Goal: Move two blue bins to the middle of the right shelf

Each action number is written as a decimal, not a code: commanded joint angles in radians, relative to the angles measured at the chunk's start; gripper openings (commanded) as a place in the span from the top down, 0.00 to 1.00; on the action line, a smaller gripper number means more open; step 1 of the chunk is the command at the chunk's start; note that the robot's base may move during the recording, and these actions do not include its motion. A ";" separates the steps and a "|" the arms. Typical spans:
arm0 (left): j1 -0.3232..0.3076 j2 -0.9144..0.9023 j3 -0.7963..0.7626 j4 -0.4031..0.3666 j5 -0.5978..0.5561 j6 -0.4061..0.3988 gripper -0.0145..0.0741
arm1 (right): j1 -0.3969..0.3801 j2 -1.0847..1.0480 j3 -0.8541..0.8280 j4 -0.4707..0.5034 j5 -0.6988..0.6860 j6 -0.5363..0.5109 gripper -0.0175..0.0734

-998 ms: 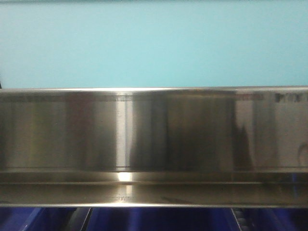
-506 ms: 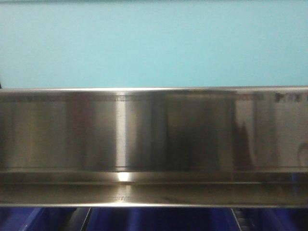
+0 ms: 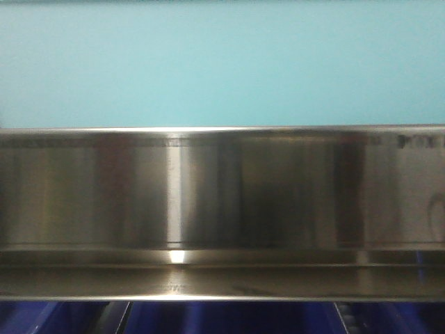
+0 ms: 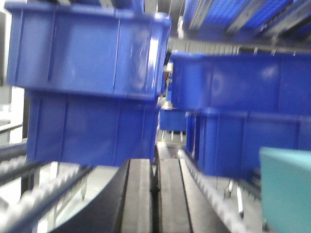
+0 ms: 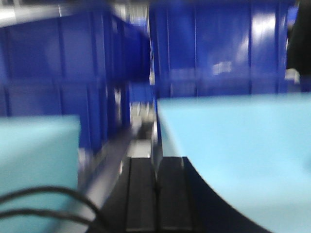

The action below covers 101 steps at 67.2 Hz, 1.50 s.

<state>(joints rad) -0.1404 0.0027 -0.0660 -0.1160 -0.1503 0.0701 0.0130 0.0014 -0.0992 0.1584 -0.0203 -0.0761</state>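
Blue bins (image 4: 87,73) are seen stacked ahead of the left hand (image 4: 154,194); it and the right hand (image 5: 155,194) appear pressed closed and empty, though blurred.

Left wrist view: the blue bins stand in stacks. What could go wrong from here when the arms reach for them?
1. The upper blue bin sits on a lower blue bin; pulling the lower one may tip the stack.
2. Teal bins flank the right fingers closely, so that arm may bump them.
3. The shelf beam fills the front view, which likely gives little guidance.
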 commanded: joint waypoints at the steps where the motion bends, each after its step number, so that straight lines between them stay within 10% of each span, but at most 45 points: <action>1: 0.003 -0.003 -0.128 -0.003 0.046 -0.004 0.96 | -0.001 -0.001 -0.138 0.004 0.020 0.010 0.99; 17: 0.003 0.147 -0.609 0.071 0.562 -0.002 0.95 | -0.001 0.130 -0.600 0.004 0.428 0.010 0.99; 28: 0.003 0.321 -0.809 0.078 0.738 -0.002 0.75 | -0.001 0.320 -0.789 0.004 0.559 0.010 0.93; 50: -0.132 0.507 -0.833 0.078 0.753 -0.002 0.16 | 0.059 0.495 -0.818 0.004 0.563 0.006 0.17; 78: -0.319 0.808 -1.020 0.074 0.955 -0.002 0.16 | 0.288 0.752 -0.901 0.052 0.681 0.006 0.18; 101: -0.333 1.141 -1.226 0.074 1.242 -0.033 0.19 | 0.449 1.137 -1.185 0.041 0.976 0.037 0.18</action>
<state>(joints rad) -0.4674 1.0784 -1.2537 -0.0418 1.0261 0.0681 0.4401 1.0729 -1.2286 0.2088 0.8885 -0.0675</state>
